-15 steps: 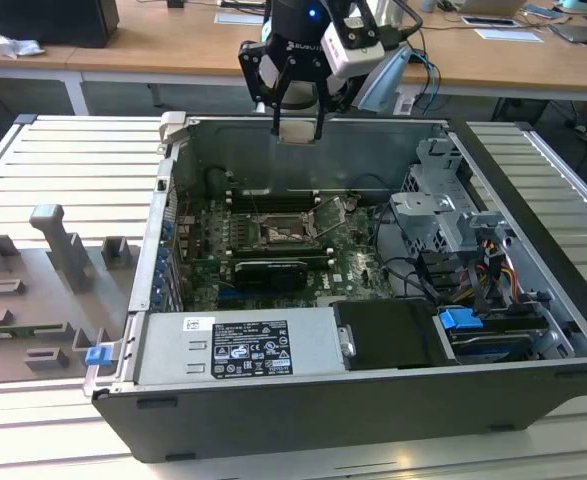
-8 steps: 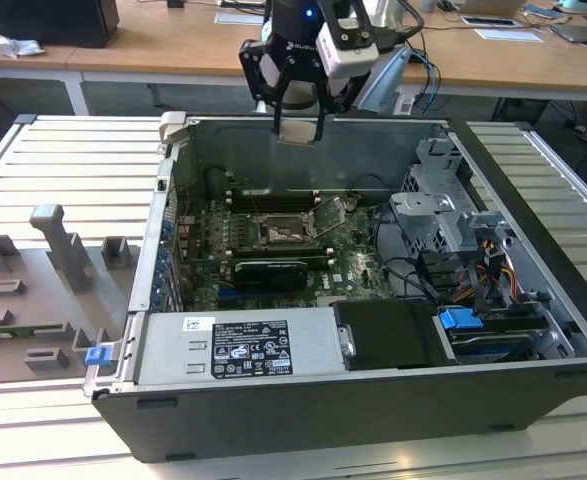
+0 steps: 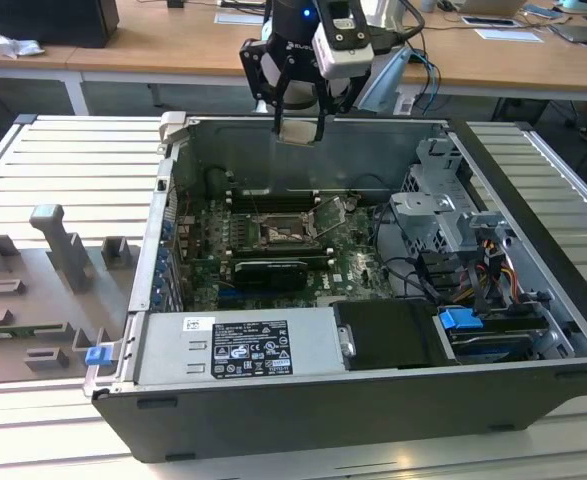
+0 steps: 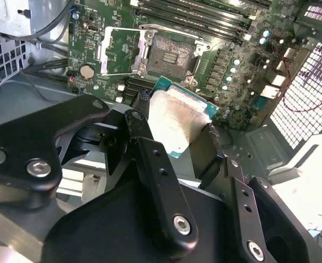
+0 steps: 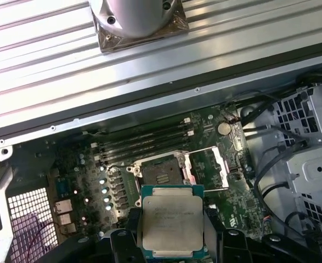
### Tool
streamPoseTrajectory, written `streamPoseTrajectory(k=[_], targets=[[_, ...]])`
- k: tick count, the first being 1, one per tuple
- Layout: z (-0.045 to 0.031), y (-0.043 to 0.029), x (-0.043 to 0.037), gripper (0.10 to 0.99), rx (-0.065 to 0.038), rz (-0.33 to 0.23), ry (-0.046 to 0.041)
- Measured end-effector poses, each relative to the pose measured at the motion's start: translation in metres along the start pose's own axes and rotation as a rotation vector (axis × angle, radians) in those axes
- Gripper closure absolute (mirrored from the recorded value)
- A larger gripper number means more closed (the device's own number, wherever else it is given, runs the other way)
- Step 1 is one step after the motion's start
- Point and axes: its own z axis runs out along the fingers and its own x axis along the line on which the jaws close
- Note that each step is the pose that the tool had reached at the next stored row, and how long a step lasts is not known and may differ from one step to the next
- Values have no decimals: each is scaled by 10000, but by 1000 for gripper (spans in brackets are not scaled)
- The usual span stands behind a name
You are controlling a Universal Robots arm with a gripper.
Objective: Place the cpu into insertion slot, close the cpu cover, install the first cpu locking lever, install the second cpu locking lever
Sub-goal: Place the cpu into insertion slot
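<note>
Chip: the cpu (image 5: 170,218) is a small flat square. Its upper face is a pale silver-grey metal plate with rounded corners, dull and slightly smudged, with faint print that is not read here. A narrow green border shows round the metal on all sides. In the second wrist view one corner of the green edge sticks out past the grip, and the metal face looks washed out by glare.

Grip: the gripper (image 3: 299,126) is clamped on the cpu. The two black fingers (image 4: 205,153) press on opposite edges, so the chip sits between the jaws with its metal face turned up towards the first wrist camera. The part of the chip towards the fingertips stands clear of the fingers. The end towards the palm is sunk between them.

Position: in the exterior view the cpu hangs in the air above the open computer case (image 3: 303,420), over its far wall and well above the green circuit board (image 3: 358,265). It touches nothing but the fingers.

Below: the insertion slot (image 5: 162,173) lies bare and dark inside its metal rim, with no chip in it. The cpu cover (image 5: 222,167) is swung open. It lies just beside the slot on the exterior view's right, hinged along the edge between them. The long memory slots (image 5: 144,141) run along the far side of the slot, and a black card (image 3: 270,272) lies on its near side
</note>
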Motion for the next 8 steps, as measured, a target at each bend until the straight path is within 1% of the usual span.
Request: streamPoseTrajectory(k=[8], targets=[[2,0,0,549,-7,318,-29]])
